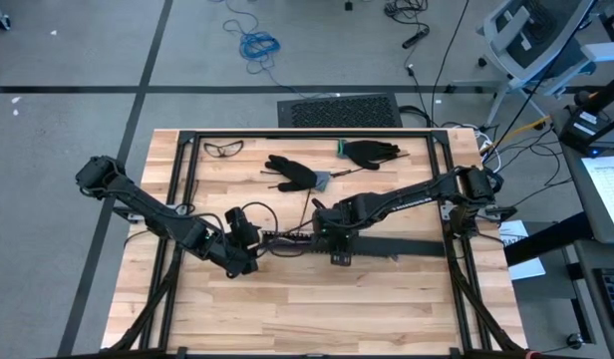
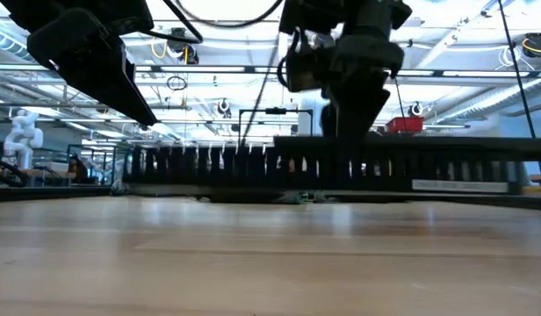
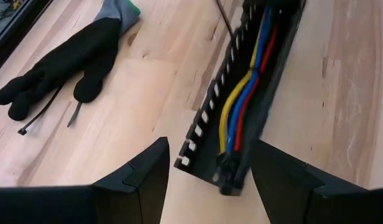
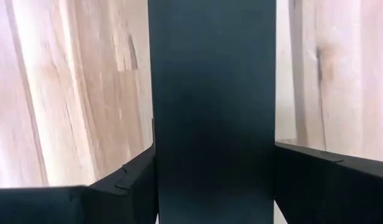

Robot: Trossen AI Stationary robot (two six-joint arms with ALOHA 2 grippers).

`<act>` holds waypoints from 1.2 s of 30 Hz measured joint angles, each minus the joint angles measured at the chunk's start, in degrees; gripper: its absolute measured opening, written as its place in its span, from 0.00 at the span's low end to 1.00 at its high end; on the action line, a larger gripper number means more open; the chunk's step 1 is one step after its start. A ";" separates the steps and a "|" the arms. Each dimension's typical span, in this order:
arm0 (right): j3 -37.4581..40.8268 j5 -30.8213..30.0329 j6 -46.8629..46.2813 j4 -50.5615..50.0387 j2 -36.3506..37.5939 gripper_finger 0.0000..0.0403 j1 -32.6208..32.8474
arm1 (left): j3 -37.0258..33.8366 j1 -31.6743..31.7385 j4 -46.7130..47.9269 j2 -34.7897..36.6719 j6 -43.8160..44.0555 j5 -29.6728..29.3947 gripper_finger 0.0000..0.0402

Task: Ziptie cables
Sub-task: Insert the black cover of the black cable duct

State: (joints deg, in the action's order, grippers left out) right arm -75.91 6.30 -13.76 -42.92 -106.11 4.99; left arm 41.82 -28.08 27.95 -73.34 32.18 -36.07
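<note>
One bundle of cables (image 3: 241, 106), with yellow, blue and red strands showing, lies inside one black slotted channel (image 1: 387, 245) stretched across the middle of the wooden surface (image 1: 287, 309). Two arms work at it. The left gripper (image 3: 207, 171) sits at the channel's 9 o'clock end, its jaws spread to either side of that end with light showing between finger and wall, so released. The right gripper (image 4: 213, 158) straddles the channel near its middle, jaws tight against both flat black walls, grasping the channel.

Two black gloves lie toward 12 o'clock: one (image 1: 292, 172) at centre, the other (image 1: 372, 153) just to its 2 o'clock. One pair of safety glasses (image 1: 223, 149) rests at 11 o'clock. Two thin black zip ties (image 3: 45, 115) lie beside a glove's fingers in the left wrist view.

From the channel toward 6 o'clock the boards run bare to the edge. A black metal frame (image 1: 307, 135) rims the surface.
</note>
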 joint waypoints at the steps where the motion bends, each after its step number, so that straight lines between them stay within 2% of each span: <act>1: 0.03 -0.01 -0.31 0.46 -0.13 0.58 -0.04 | 0.00 0.00 0.04 0.00 0.24 0.00 0.53; 4: -0.17 -5.00 2.87 0.21 -0.47 0.58 -0.03 | 0.00 -0.02 -0.04 -0.04 0.32 0.00 0.53; 8: 0.01 -5.43 3.03 -0.10 -0.87 0.58 -0.06 | 0.00 -0.02 -0.29 -0.09 0.33 0.00 0.53; 11: -0.10 -8.62 2.96 0.83 -1.16 0.58 0.07 | 0.00 0.35 -0.63 -0.09 0.35 -0.02 0.53; 15: 0.01 -0.87 1.83 4.29 -1.57 0.58 -1.21 | 0.02 0.57 -0.67 -0.09 0.39 -0.03 0.53; 25: -0.15 -8.10 2.23 2.99 -3.11 0.58 -0.90 | 0.02 0.69 -0.64 -0.10 0.44 -0.03 0.53; 30: -0.41 -7.86 2.45 3.03 -5.64 0.58 -0.76 | 0.02 0.68 -0.99 -0.11 0.46 0.02 0.53; 36: -0.24 -7.69 2.83 2.79 -4.95 0.58 -0.76 | 0.02 0.70 -1.01 -0.11 0.42 0.04 0.53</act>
State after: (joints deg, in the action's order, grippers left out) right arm -76.15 -1.38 -10.94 -40.12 -111.06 4.23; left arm 41.85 -27.38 26.94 -73.45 32.60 -36.03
